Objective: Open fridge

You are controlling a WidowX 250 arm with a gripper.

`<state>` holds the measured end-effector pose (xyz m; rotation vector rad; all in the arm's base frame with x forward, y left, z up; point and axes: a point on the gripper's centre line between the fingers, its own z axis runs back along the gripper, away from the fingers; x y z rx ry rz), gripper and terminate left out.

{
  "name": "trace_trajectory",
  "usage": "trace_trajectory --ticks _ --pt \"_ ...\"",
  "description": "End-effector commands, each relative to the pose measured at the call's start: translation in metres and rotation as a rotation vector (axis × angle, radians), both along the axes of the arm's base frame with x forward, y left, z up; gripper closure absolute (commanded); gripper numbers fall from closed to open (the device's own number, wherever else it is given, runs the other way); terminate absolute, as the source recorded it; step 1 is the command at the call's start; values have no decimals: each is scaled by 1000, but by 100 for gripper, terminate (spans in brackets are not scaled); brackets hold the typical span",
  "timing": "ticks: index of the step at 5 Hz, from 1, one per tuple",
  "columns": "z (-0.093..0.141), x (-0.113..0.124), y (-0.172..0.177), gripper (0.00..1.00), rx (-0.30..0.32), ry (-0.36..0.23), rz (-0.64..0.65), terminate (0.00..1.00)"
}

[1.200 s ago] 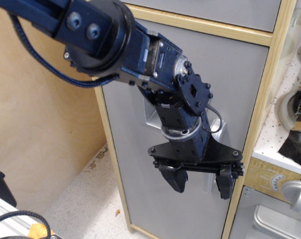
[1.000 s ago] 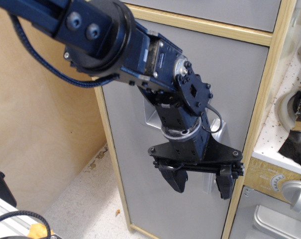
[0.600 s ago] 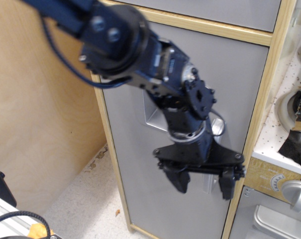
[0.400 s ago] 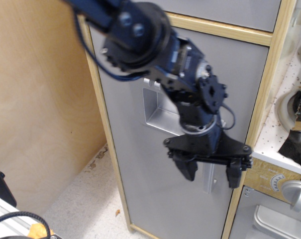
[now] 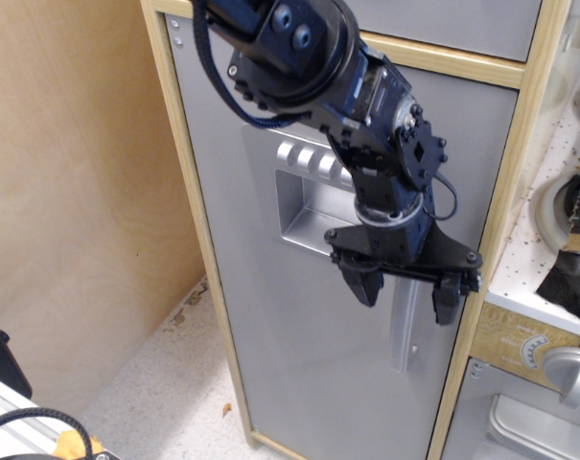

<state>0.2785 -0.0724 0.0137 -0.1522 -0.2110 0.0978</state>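
Observation:
The fridge (image 5: 299, 364) is a tall cabinet with a light wood frame and a large flat grey door. The door has a recessed silver dispenser panel (image 5: 304, 206) and a silver handle (image 5: 404, 331) near its right edge. The door looks flush with the frame. My gripper (image 5: 406, 295) is open, its two black fingers (image 5: 364, 285) pointing down on either side of the handle's upper part. The handle's top is hidden behind the gripper. I cannot tell whether the fingers touch it.
A plain grey panel (image 5: 443, 21) sits above the fridge. At the right are a white pegboard surface (image 5: 558, 220) and the oven door with a round knob (image 5: 569, 372). A plywood wall (image 5: 79, 192) stands at the left, speckled floor (image 5: 165, 393) below, grey equipment at the bottom left corner.
The arm has swung to the right across the door. The gripper shifted in view from beside the handle's lower part to its upper part, uncovering the dispenser panel. The jaws stayed open.

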Motion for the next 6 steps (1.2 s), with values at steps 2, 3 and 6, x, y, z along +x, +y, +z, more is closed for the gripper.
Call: trace_trajectory --ticks 2,3,6 --pt "-2 32 11 0 -12 -84 -76 0" --pt "-6 25 7 100 -11 -87 -50 0" --pt "-10 -24 0 100 -92 15 41 0"
